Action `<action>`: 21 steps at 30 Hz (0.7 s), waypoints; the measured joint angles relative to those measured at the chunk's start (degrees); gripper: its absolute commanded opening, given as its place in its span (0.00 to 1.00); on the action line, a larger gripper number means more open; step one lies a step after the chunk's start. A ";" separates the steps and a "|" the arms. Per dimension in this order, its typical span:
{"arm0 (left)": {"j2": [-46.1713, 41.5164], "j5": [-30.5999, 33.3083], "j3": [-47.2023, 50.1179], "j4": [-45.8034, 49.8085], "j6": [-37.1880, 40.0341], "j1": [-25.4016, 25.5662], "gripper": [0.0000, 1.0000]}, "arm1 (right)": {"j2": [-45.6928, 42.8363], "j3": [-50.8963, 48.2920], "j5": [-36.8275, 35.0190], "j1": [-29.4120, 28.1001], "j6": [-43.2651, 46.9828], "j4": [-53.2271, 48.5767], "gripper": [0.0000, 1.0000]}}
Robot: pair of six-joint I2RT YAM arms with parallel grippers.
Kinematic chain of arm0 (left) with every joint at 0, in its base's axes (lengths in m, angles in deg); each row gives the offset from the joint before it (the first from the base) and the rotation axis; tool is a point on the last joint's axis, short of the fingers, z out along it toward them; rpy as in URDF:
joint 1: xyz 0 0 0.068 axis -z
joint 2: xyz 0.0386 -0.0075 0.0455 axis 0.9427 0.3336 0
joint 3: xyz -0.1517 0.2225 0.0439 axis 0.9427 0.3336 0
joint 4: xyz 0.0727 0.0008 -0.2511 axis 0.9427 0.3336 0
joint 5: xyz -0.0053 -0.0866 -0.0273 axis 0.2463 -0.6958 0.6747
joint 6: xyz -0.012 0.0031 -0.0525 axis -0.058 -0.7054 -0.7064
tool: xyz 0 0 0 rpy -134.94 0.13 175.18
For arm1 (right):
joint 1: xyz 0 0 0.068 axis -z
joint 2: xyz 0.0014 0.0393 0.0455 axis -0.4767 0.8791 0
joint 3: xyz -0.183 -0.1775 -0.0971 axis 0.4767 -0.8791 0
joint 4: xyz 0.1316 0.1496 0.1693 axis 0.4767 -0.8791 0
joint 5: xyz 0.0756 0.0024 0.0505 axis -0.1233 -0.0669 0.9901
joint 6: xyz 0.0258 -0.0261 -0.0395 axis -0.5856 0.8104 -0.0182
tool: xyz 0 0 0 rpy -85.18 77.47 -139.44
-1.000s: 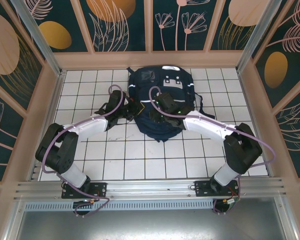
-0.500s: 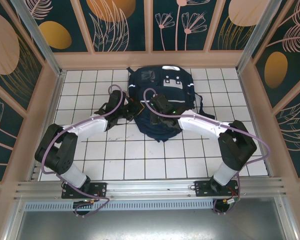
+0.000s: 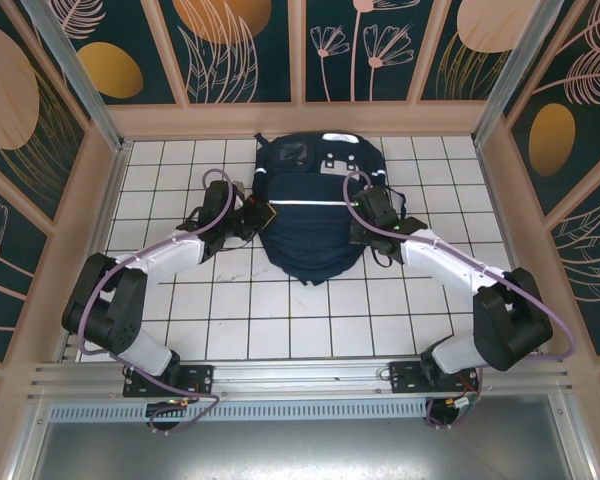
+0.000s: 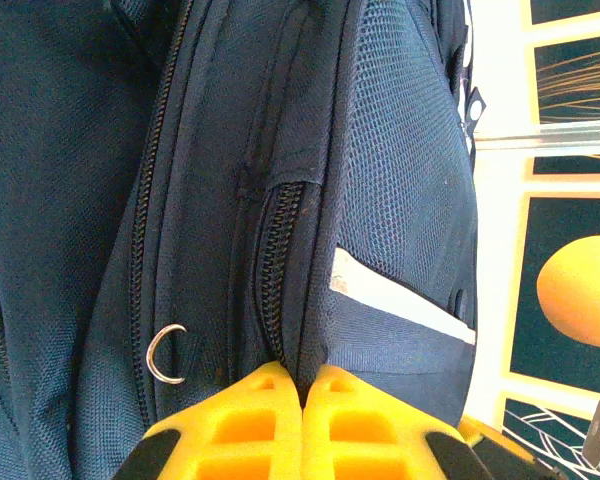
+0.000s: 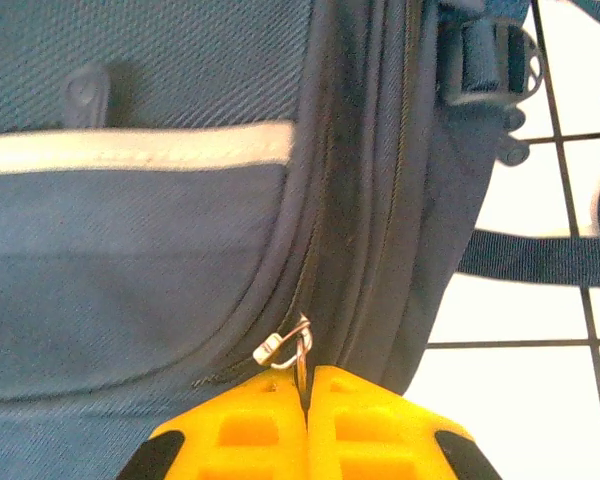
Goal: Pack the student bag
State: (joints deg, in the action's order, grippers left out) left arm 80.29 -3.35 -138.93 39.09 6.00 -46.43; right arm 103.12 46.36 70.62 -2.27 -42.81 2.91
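student bag (image 3: 310, 215) lies flat, centre-far on tiled table (image 3: 230, 320), top end toward far wall.

right gripper (image 5: 305, 375) at bag's right edge; jaws pinched tight on the zip pull (image 5: 285, 345); pull is thin wire and only its end sits betw. the pads.

left gripper (image 4: 302, 378) at bag's left edge; jaws fully together at the end of a zip track (image 4: 273, 260); can't tell from wrist cam if any fabric is nipped or it's just pressing; metal ring (image 4: 167, 353) just beside it, not held.

Risks, my read:
- pull slips out of R pads once tension comes on; little metal in the grip, and a sideways tug would twist it free
- if L has no real hold, bag has no anchor; whole bag drags across the tiles instead of the slider running
- slider jams on the curved corner seam; pulling off-line from the track would bunch the fabric
- strap (image 5: 530, 258) lies loose on tiles right of bag, near R arm; could snag wrist or cable on a sweep
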 measured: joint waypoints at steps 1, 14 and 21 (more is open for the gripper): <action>0.02 -0.63 0.00 0.02 0.70 -0.33 0.00 | 0.07 0.15 0.44 0.46 0.87 0.39 0.01; 0.02 -3.96 -1.57 3.63 11.41 -4.00 0.00 | 14.38 14.62 11.50 8.72 29.11 -0.42 0.00; 0.04 -3.74 -1.95 5.73 16.39 -4.22 0.00 | 18.64 22.01 17.68 11.19 39.89 -3.50 0.00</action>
State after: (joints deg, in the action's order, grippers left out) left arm 80.34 -7.09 -140.87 44.82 22.40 -50.65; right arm 121.76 68.37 88.30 8.92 -2.92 -0.58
